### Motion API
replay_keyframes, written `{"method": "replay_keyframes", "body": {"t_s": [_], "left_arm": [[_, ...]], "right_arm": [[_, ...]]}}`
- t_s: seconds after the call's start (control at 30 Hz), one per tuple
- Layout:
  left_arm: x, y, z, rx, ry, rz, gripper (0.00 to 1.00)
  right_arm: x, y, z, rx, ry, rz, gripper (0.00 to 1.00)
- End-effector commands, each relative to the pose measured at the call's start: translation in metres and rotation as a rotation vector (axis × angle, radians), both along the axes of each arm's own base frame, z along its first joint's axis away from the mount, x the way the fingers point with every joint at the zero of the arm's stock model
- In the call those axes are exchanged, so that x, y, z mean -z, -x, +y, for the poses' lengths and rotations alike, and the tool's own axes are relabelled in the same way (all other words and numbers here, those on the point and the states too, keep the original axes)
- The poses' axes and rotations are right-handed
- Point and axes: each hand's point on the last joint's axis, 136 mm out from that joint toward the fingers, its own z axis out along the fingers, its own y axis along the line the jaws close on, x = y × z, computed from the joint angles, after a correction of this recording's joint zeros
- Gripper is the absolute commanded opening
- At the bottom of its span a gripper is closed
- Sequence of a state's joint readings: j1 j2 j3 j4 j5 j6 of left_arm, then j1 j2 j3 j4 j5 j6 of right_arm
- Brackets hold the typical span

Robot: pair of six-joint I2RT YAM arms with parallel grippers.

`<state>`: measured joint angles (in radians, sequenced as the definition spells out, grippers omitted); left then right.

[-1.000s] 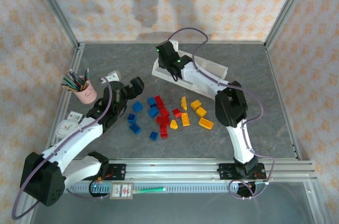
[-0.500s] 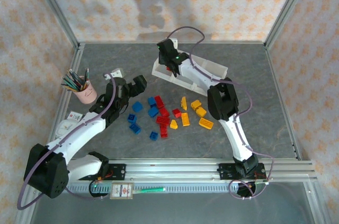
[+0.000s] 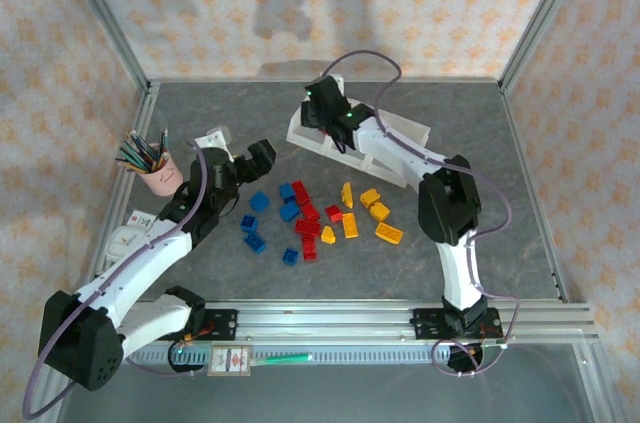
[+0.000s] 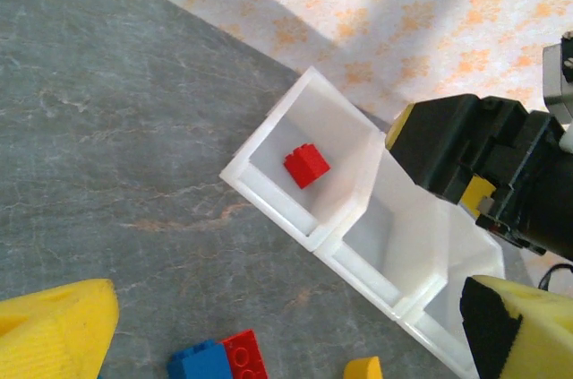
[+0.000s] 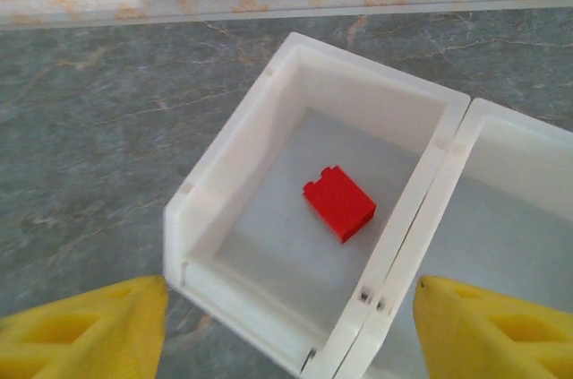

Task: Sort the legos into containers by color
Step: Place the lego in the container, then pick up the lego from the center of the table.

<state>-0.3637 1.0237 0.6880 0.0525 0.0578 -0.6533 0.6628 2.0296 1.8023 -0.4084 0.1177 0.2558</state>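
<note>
I see 1 pink pencil cup [image 3: 163, 175] w/ pencils, left side of grey table [image 3: 520, 203]; small round white dial [image 3: 124, 239] near it.

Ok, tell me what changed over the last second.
The right gripper opened its jaws above the end compartment of the tray. The red brick, apparently just let go, lies free on that compartment's floor. The left gripper edged slightly forward, open and empty. The loose legos on the table and the pencil cup stayed put.
</note>
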Motion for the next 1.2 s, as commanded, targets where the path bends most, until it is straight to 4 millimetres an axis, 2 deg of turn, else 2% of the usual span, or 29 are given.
{"method": "replay_keyframes", "body": {"t_s": [0.0,0.23,0.6,0.77,0.93,1.03,1.17], "left_arm": [[0.004,0.012,-0.004,0.047,0.021,0.018,0.99],[0.025,0.039,-0.012,0.095,0.053,0.061,0.99],[0.054,0.081,-0.037,0.172,0.056,0.145,0.99],[0.065,0.094,-0.046,0.199,0.069,0.176,0.99],[0.071,0.097,-0.050,0.205,0.072,0.192,0.99],[0.071,0.097,-0.052,0.205,0.080,0.190,0.99],[0.073,0.097,-0.052,0.198,0.079,0.192,0.99]], "right_arm": [[-0.016,0.026,-0.002,-0.007,-0.023,-0.002,0.75],[0.006,0.078,-0.017,-0.014,-0.015,0.093,0.79],[0.070,0.156,-0.041,0.013,0.067,0.278,0.76],[0.102,0.192,-0.037,-0.066,0.073,0.359,0.70],[0.120,0.211,-0.031,-0.155,0.112,0.388,0.64],[0.132,0.212,-0.036,-0.158,0.153,0.400,0.62],[0.144,0.215,-0.031,-0.197,0.159,0.420,0.58]]}}
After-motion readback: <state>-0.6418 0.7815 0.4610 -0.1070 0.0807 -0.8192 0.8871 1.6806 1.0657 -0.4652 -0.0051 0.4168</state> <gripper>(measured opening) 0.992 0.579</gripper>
